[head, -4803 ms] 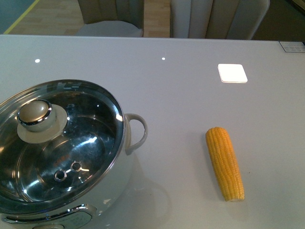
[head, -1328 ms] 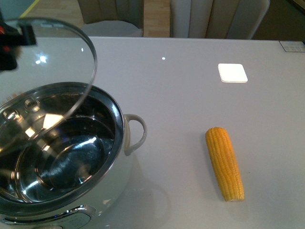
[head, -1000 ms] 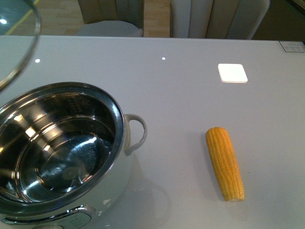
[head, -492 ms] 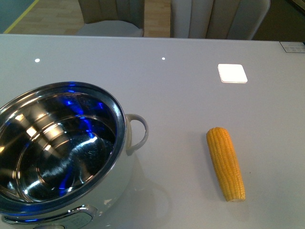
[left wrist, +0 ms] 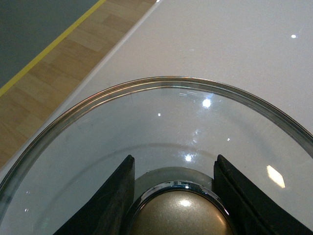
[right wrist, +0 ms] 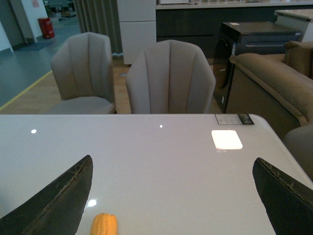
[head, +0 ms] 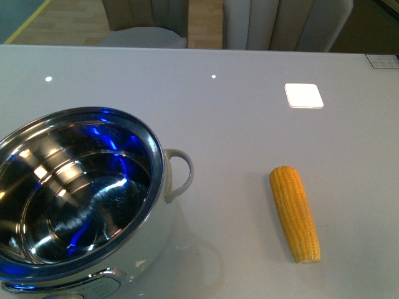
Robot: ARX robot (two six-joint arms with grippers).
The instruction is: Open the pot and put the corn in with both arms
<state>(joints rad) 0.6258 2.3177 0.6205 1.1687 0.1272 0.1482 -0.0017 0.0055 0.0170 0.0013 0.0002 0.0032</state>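
Observation:
The pot (head: 75,205) stands open at the front left of the white table, its shiny steel bowl empty and its white loop handle (head: 179,173) on the right side. The corn (head: 295,212) lies on the table to the right of the pot; its tip shows in the right wrist view (right wrist: 103,224). My left gripper (left wrist: 173,196) is shut on the steel-topped knob (left wrist: 178,215) of the glass lid (left wrist: 161,122), held off the pot over the table's left edge. My right gripper (right wrist: 171,205) is open and empty above the corn. Neither arm shows in the front view.
Two grey chairs (right wrist: 169,78) stand behind the table's far edge. A bright square light reflection (head: 303,95) lies on the table at the back right. A small label card (head: 381,60) sits at the far right corner. Wooden floor (left wrist: 44,83) shows past the left edge.
The lid was lifted off the pot, swung up and left, and left the front view. The pot now stands open with blue reflections inside. The corn has not moved.

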